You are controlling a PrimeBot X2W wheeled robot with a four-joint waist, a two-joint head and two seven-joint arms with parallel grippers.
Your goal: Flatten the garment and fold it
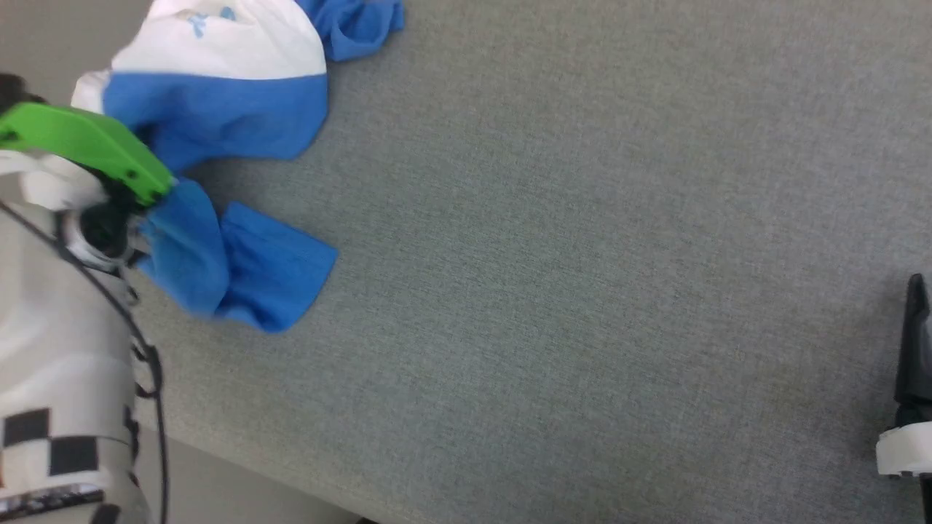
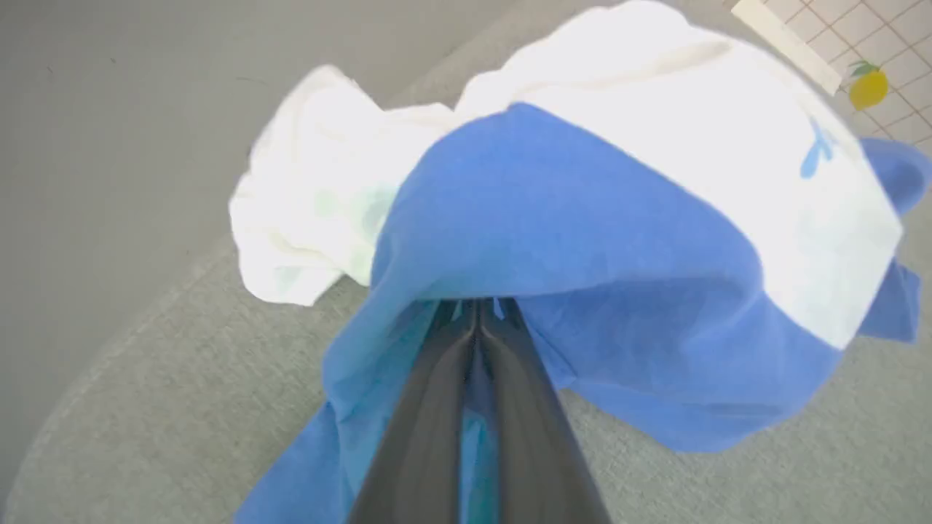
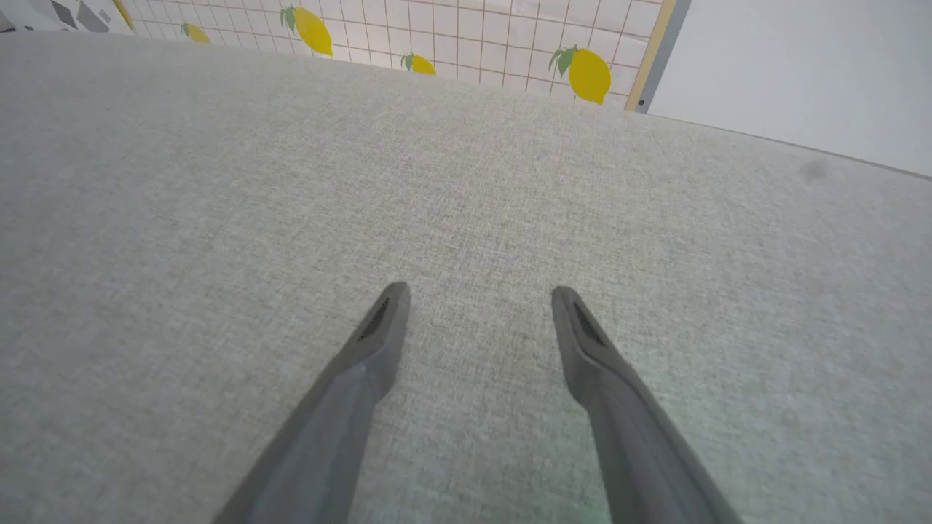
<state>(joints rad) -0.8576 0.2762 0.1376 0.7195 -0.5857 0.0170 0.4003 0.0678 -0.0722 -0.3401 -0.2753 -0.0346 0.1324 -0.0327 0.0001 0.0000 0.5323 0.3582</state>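
Left wrist view: left pincer clamps the bunched garment — right wrist view: right pincer gapes above grey table.

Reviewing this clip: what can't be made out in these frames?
Garment: head view, top cut off by the frame edge, left part hidden behind the left arm.
Left gripper: left wrist view, fingertips buried under blue cloth, so how much it pinches is unclear.
Right gripper: head view, mostly cut off by the right edge.
Print on the white panel: left wrist view, blurred.
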